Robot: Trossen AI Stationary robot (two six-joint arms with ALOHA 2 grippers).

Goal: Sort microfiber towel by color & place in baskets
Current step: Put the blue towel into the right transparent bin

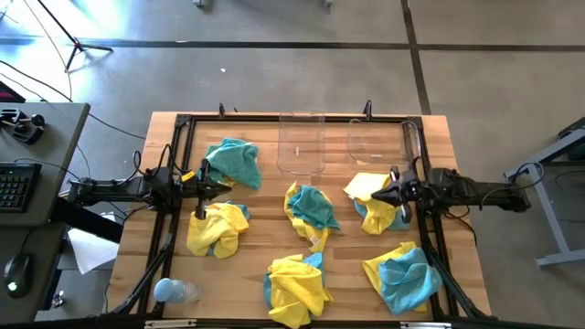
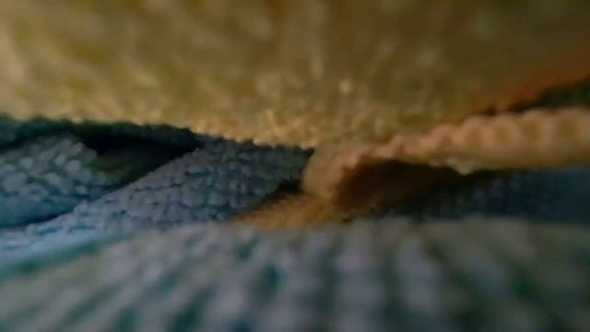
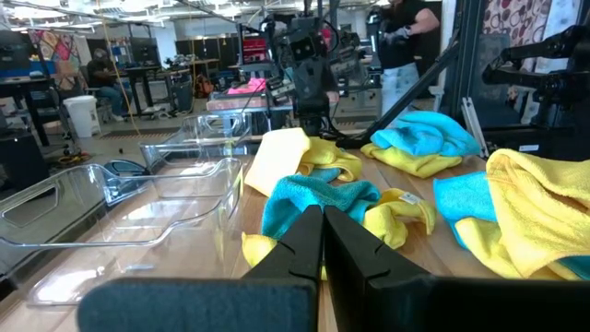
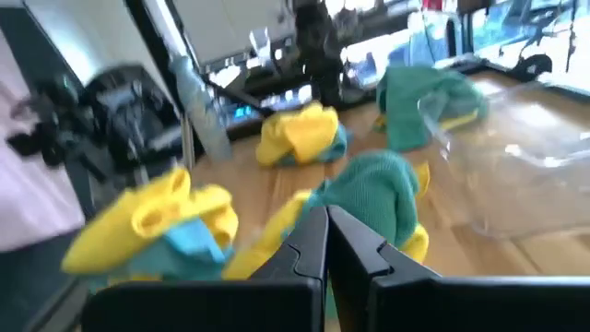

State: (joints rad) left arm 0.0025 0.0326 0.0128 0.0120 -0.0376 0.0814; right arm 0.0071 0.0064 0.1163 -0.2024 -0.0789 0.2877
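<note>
Several bunched yellow and teal towels lie on the wooden table: a teal one, a yellow-teal heap, a centre heap, two near heaps and a right heap. Two clear baskets stand at the far edge, both holding nothing. My left gripper is shut, between the teal towel and the yellow-teal heap. My right gripper is shut, over the right heap. Yellow and teal cloth fills the low view.
A pale blue plastic bottle stands at the table's near left corner. A black frame runs along the table's sides. Bare wood shows between the heaps. People and benches stand in the room beyond the table.
</note>
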